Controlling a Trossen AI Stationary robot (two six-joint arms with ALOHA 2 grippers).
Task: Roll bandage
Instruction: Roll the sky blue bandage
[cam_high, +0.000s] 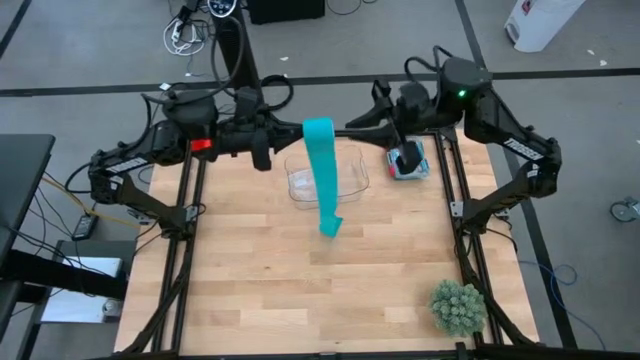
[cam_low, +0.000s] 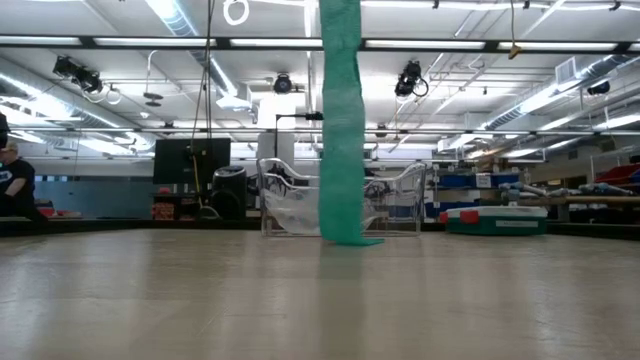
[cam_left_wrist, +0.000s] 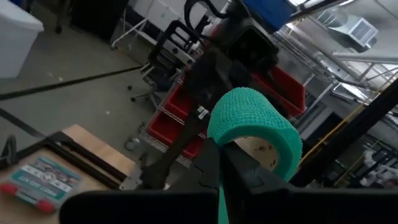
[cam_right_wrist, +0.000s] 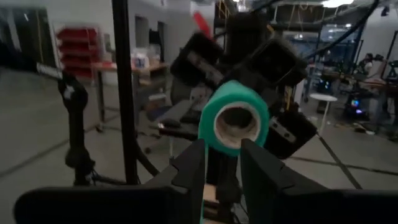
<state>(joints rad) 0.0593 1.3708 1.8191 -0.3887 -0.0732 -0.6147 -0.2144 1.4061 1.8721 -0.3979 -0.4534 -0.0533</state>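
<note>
High view first: you see the bandage (cam_high: 323, 170) as a teal ribbon hanging from a point held up above the far edge of the tabletop (cam_high: 300, 290). It runs down over the clear plastic tray (cam_high: 352, 178), and its free end lies on the wood just on the near side of that tray. Your left end effector (cam_high: 292, 137) reaches in from the tray's left and meets the top of the ribbon; your right end effector (cam_high: 372, 118) comes in from the tray's right and stops just short of it. A teal-edged box (cam_high: 409, 160) sits just right of the tray, and a small green plant (cam_high: 458, 306) stands well apart from the tray, at the tabletop's near right corner.

Low view: the ribbon (cam_low: 342, 120) drops straight from the top of the picture, in front of the tray (cam_low: 400, 205), and its end touches the tabletop (cam_low: 320, 300).

Left wrist view: your left end effector (cam_left_wrist: 219, 163) is clenched on the bandage coil (cam_left_wrist: 255, 124), the ribbon passing between its fingers (cam_left_wrist: 208, 168).

Right wrist view: your right end effector (cam_right_wrist: 222, 163) stands parted, a finger (cam_right_wrist: 189, 168) on either side below the coil (cam_right_wrist: 236, 118); you cannot tell whether they touch it. The coil's hollow core faces you, and the left arm's dark body sits right behind it.
</note>
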